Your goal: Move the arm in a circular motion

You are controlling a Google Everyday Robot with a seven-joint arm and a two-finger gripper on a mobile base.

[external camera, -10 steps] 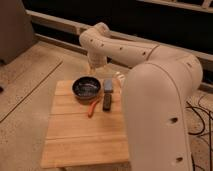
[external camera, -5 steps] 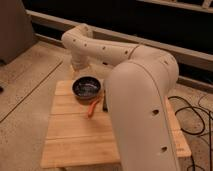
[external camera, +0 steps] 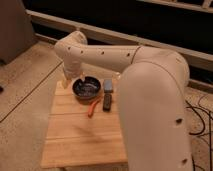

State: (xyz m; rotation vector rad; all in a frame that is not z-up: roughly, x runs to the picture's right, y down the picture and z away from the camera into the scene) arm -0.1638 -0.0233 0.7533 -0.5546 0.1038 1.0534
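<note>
The arm is pictured bent above a dark bowl on wooden table; gripper is held just beside bowl; it is partly open and empty.

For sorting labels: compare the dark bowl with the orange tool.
The bowl is round, dark and wide; the orange tool is thin, long and bright. The bowl sits nearer the table's far edge; the tool lies in front of it, slanted. Both rest on the wooden table. The end effector hangs beside the bowl at the table's far corner.
</note>
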